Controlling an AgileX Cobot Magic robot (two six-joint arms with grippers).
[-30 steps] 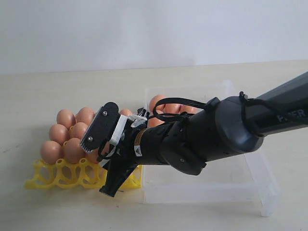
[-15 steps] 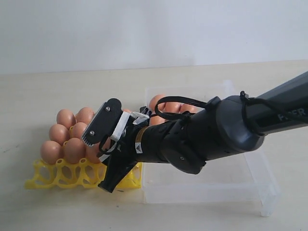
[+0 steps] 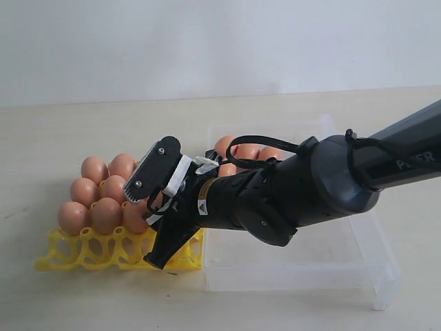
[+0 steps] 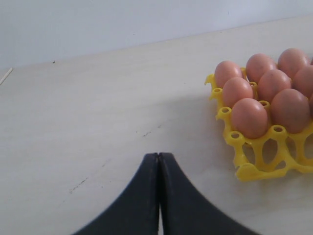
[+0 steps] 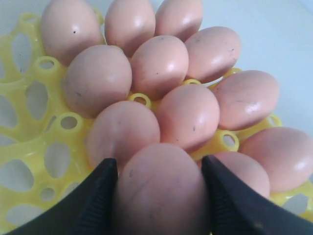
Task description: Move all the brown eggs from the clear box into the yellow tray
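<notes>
**Right pincer [image 3: 157, 208] clasped on one brown egg [image 5: 161, 200], low over a crowded tray**

What worries me most is a knock. The yellow tray [image 3: 83, 254], lower left in the exterior view, has its back rows packed with seated eggs [image 3: 103, 187]. My egg hangs just beside them, perhaps touching; in the wrist view the nearest ones crowd right up to it. If I lower off-centre, it could ride a raised peak instead of a cup, then roll when freed or shove a neighbour. My lower finger [image 3: 164, 249] sits by the tray's front edge, low and left of centre in the exterior view. Spreading there could snag the lattice and drag the whole tray. Squeezing harder would risk a crack.

My jaws stand wide yet not free. Both dark pads press the egg's flanks at the bottom of the wrist view, so I am grasping it. Whether it already rests in a cup, I cannot tell. Some leftover eggs [image 3: 231, 146] wait in the clear box [image 3: 372, 279], right of centre.
</notes>
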